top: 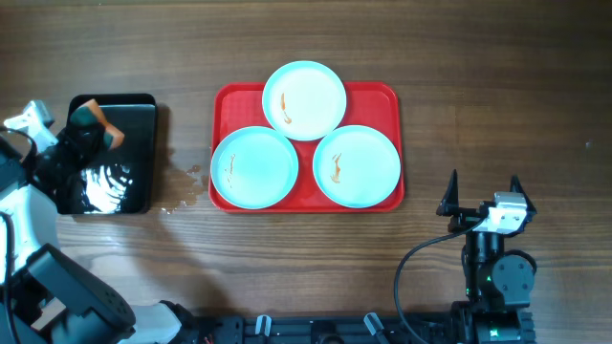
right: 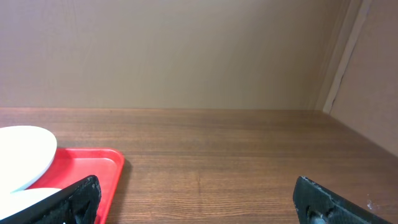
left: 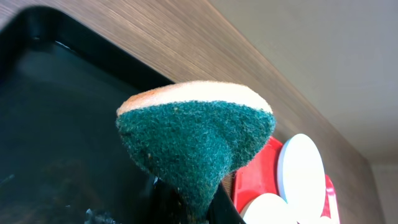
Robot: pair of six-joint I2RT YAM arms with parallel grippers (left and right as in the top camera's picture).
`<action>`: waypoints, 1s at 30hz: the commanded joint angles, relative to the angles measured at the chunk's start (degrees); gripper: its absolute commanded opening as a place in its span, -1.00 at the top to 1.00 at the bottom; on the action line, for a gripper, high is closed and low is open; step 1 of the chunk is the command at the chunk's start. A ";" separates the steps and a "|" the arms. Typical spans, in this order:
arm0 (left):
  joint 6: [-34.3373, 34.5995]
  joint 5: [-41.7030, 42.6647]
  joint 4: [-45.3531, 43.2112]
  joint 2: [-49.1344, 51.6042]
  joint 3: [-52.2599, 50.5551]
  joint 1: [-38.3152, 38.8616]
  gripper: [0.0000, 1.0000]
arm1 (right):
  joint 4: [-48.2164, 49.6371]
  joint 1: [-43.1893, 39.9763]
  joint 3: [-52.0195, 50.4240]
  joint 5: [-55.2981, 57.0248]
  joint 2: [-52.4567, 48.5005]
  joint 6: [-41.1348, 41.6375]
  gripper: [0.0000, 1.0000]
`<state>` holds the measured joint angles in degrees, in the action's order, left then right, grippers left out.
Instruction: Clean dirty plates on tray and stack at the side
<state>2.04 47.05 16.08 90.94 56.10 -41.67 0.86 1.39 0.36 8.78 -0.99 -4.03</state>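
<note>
left pincer (top: 88, 132) clamped on sponge (left: 196, 140) over black tray (top: 134, 182); right pincer (top: 483, 186) wide open, empty, right of red tray (top: 382, 96). Three dirty plates (top: 304, 100) on it, sauce-smeared. Likely stiff, light, slick when wet: grab at rim.

overhead straight down — wrist views share tray (right: 81, 163)

Open wood table (top: 497, 105) right of the red tray (top: 373, 100); three plates (top: 304, 99) crowding its surface

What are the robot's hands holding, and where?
The left gripper pinches a green-and-orange sponge by its middle. The right gripper is open, holding nothing.
</note>
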 commanded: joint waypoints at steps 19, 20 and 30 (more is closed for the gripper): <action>0.09 -18.78 4.87 -6.38 0.15 -1.51 0.92 | 0.22 -0.33 -0.07 -0.87 0.57 -0.46 -0.99; 0.13 -24.81 6.64 -5.35 0.13 -1.07 0.92 | 0.22 -0.33 -0.07 -0.87 0.57 -0.46 -0.99; 4.90 -24.13 8.20 -9.94 3.43 0.50 0.92 | 0.22 -0.33 -0.07 -0.90 0.57 -0.46 -1.00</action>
<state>4.71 21.23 24.69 86.30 56.25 -41.69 0.86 1.39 0.36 8.78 -0.99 -4.05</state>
